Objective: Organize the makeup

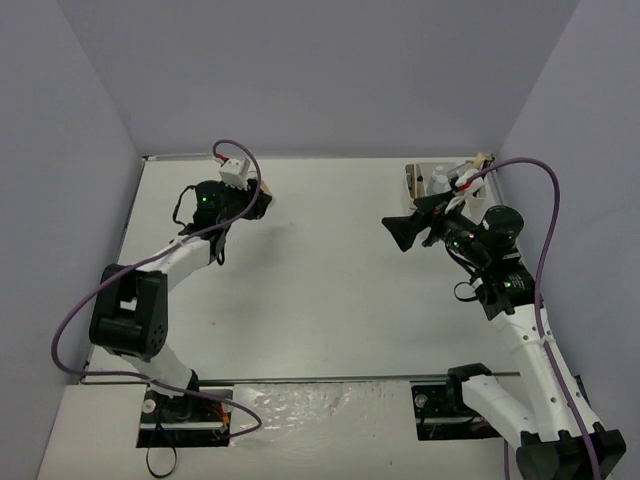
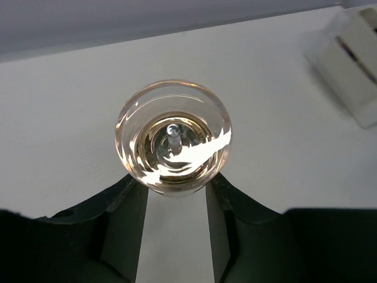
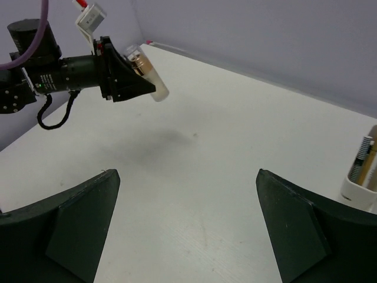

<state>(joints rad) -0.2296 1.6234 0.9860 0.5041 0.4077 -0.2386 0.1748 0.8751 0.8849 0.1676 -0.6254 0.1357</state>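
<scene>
My left gripper (image 1: 258,205) is shut on a small clear amber-tinted bottle (image 2: 173,137) and holds it above the table at the far left. The left wrist view looks straight at the bottle's round end, between the two fingers. The right wrist view shows the same bottle (image 3: 148,73) sticking out of the left gripper (image 3: 126,73), with a gold cap. My right gripper (image 1: 400,232) is open and empty over the right middle of the table, its fingers (image 3: 76,215) spread wide. Other makeup stands in the white box (image 1: 437,180).
The white compartmented box stands at the far right corner of the table and also shows in the left wrist view (image 2: 352,65) and the right wrist view (image 3: 360,191), where thin sticks (image 3: 365,158) stand in it. Grey walls close in three sides.
</scene>
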